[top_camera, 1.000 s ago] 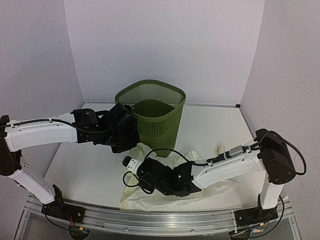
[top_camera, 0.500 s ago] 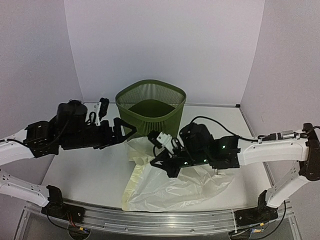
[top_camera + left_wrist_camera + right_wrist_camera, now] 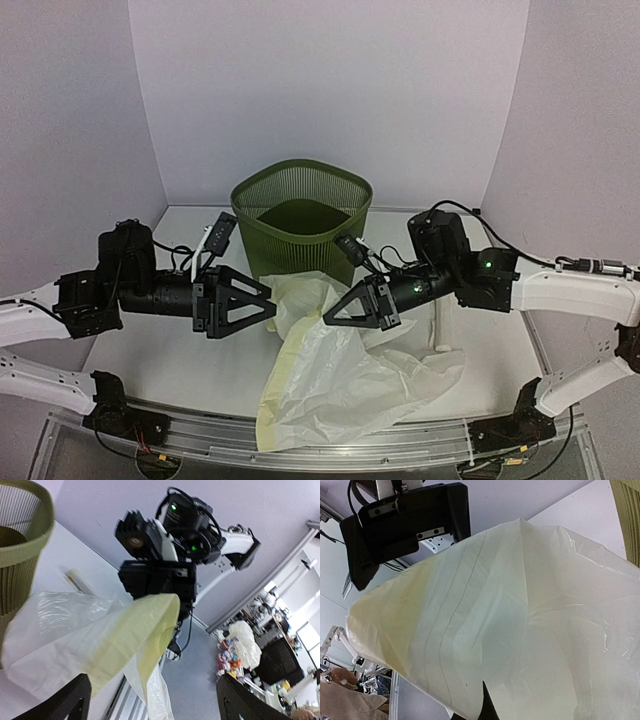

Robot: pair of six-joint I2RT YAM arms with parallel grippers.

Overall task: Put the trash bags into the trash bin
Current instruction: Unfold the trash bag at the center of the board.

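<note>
The pale translucent plastic film bag [image 3: 340, 380] hangs outside the olive-green slatted plastic bin [image 3: 320, 250] (nothing deposited yet), pinched by the right gripper [image 3: 328, 315]; the left gripper [image 3: 270, 304] gapes empty.

In the right wrist view the bag [image 3: 510, 620] covers the right fingers [image 3: 487, 710] but for a dark sliver at bottom centre; the bin [image 3: 630, 520] is cut off at upper right. The left wrist view catches only the tips of the left fingers [image 3: 65, 700], along its bottom edge.

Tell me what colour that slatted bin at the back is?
Olive green all over, mesh sides included; the trash bin shows best in the top external view.
</note>
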